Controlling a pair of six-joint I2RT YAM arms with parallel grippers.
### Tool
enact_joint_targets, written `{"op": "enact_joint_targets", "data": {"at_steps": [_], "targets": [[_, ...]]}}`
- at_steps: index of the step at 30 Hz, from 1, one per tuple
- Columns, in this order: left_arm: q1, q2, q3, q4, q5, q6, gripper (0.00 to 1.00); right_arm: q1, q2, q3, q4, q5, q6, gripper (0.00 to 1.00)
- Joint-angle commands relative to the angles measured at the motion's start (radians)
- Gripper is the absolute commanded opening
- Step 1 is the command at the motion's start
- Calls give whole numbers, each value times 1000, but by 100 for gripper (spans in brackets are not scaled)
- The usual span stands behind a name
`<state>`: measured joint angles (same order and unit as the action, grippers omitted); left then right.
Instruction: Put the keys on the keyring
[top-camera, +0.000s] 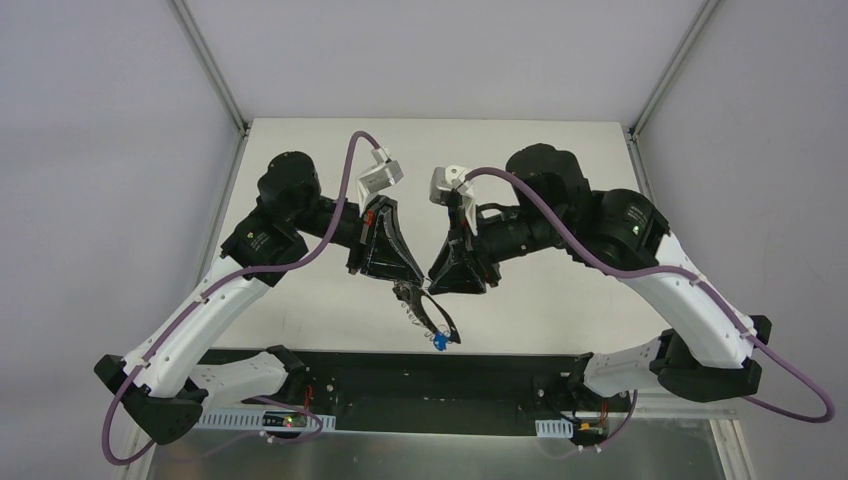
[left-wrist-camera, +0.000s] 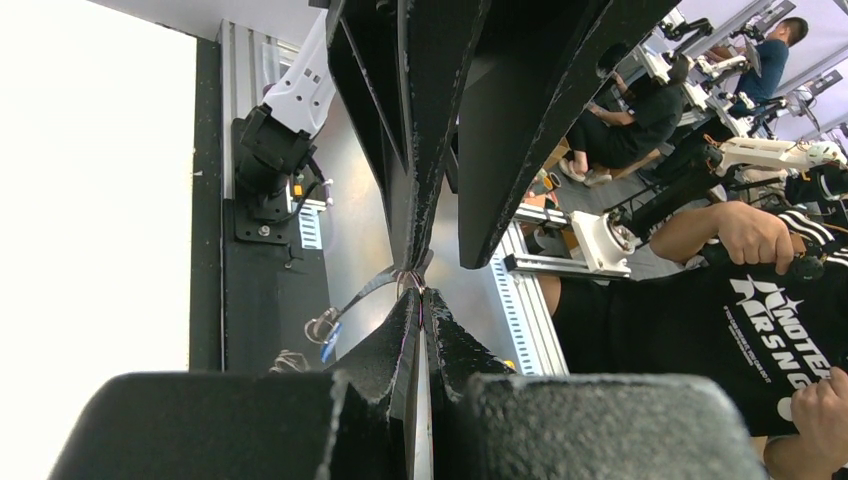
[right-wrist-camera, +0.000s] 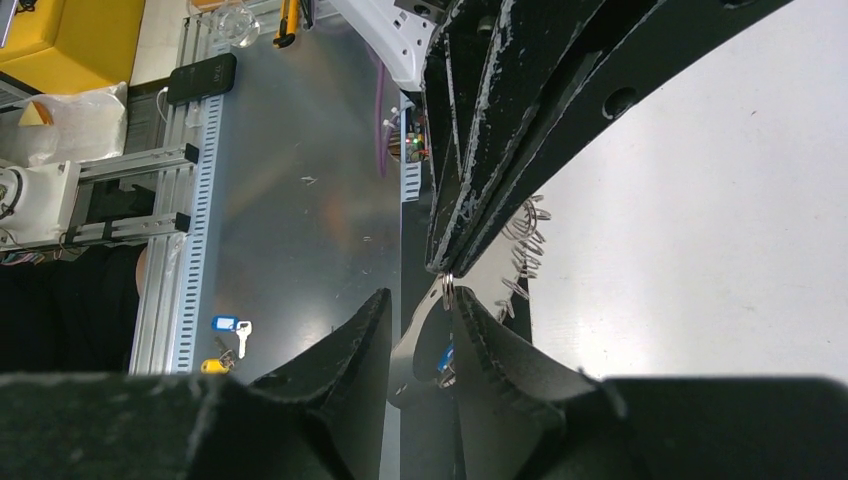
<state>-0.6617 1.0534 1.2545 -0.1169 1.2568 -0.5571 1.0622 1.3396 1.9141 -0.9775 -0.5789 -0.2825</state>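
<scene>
My left gripper (top-camera: 408, 280) is shut tight on the keyring (top-camera: 425, 312), which hangs just under both tips with a blue key (top-camera: 437, 343) at its bottom, and my right gripper (right-wrist-camera: 420, 300) is half open beside it, so I should close it gently and hold the left one still.

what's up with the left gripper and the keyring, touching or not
Touching. The left wrist view shows the left gripper shut, with the thin metal of the keyring pinched between its fingertips and no gap visible.
</scene>
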Motion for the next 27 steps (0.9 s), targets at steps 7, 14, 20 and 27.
{"op": "enact_joint_targets", "data": {"at_steps": [7,14,20,27], "targets": [[-7,-13,36,17,27,28,0,-4,21,32,16,-41,-7,33],[-7,-9,36,11,30,36,0,-4,28,36,11,-43,-11,12],[-6,-11,44,4,17,39,0,-4,27,34,-2,-43,-22,0],[0,-58,92,-6,-108,50,2,-4,-87,-144,206,-15,47,0]]}}
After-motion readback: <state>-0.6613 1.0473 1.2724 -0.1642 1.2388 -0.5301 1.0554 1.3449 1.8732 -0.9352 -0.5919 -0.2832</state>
